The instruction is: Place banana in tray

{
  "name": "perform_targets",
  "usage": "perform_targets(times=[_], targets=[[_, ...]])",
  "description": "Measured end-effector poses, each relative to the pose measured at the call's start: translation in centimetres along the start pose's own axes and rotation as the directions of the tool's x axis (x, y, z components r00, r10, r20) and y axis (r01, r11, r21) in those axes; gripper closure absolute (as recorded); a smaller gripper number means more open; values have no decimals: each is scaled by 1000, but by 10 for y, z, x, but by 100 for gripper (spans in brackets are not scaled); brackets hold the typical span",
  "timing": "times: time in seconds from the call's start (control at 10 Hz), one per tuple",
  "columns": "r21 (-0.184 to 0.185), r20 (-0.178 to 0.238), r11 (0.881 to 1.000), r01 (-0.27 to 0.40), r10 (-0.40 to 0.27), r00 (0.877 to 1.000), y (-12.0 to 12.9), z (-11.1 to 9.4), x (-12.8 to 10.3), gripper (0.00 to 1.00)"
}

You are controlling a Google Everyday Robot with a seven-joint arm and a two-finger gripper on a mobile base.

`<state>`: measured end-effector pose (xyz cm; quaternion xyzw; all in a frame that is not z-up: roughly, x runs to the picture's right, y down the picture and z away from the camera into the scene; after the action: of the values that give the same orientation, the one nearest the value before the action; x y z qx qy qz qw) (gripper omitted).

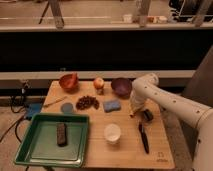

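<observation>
My gripper [135, 111] points straight down at the wooden table [125, 155], right of the middle, on the end of the white arm coming in from the right. It is shut, and its own pale yellow finger shows at its tip, just above the tabletop. No banana is to be seen at the gripper. The green tray [37, 145] lies at the table's front left, well away from the gripper, with a dark bar [61, 134] inside it.
A white cup [112, 133] stands between tray and gripper, a blue sponge [112, 105] just left of the gripper. At the back are an orange bowl [68, 81], an apple [99, 83] and a purple bowl [121, 86]. A black utensil [144, 136] lies front right.
</observation>
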<state>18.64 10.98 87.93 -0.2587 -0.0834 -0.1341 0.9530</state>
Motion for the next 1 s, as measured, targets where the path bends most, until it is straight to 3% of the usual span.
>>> perform_targets(times=[0.2, 1.0], targets=[[25, 4, 1000, -8, 8, 1000, 0, -22, 0, 100], [90, 11, 994, 63, -65, 998, 10, -67, -31, 100]])
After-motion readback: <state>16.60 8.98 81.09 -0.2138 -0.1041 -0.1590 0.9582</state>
